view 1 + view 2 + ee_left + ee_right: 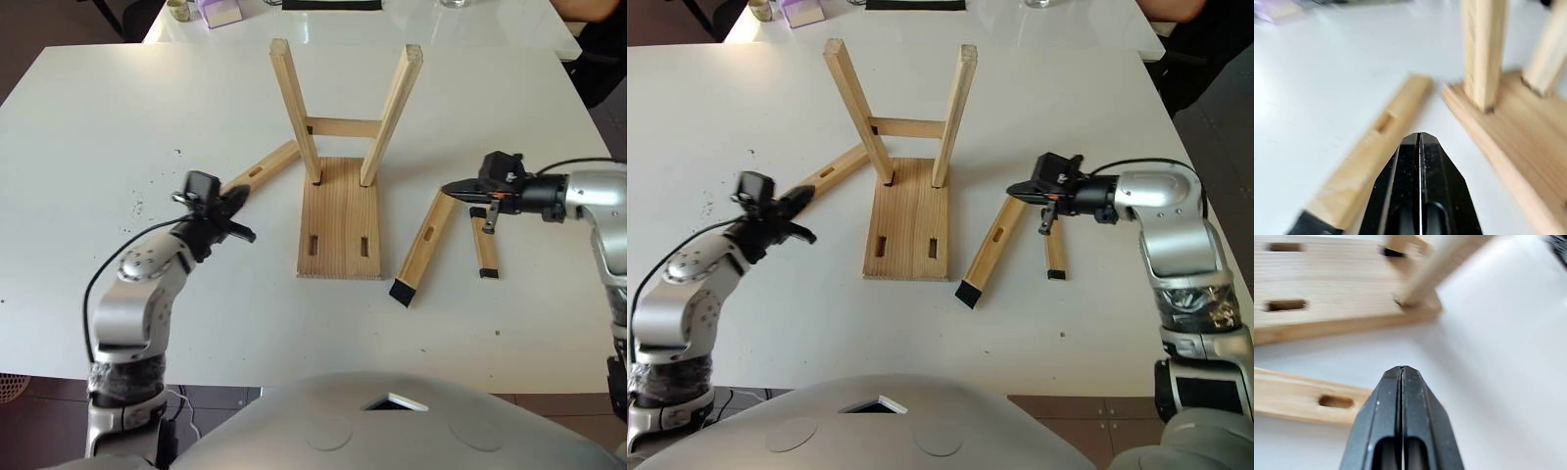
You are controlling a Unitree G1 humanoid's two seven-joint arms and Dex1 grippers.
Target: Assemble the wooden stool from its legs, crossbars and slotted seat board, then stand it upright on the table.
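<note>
The slotted seat board (338,230) lies flat mid-table. Two legs (296,113) stand in its far slots, joined by a crossbar (343,126). A loose leg (257,170) lies left of the board, and my left gripper (239,199) hovers shut over its near end, holding nothing. To the right of the board lies a second loose leg (421,245) with a black foot. My right gripper (449,189) sits shut at its far end, empty. A short crossbar (484,245) lies just right of that leg.
The white table (88,147) has open room on the left and along the front. A second table behind holds a small box (219,12), a jar (177,10) and a dark flat item (331,4). A cable (127,250) loops off my left arm.
</note>
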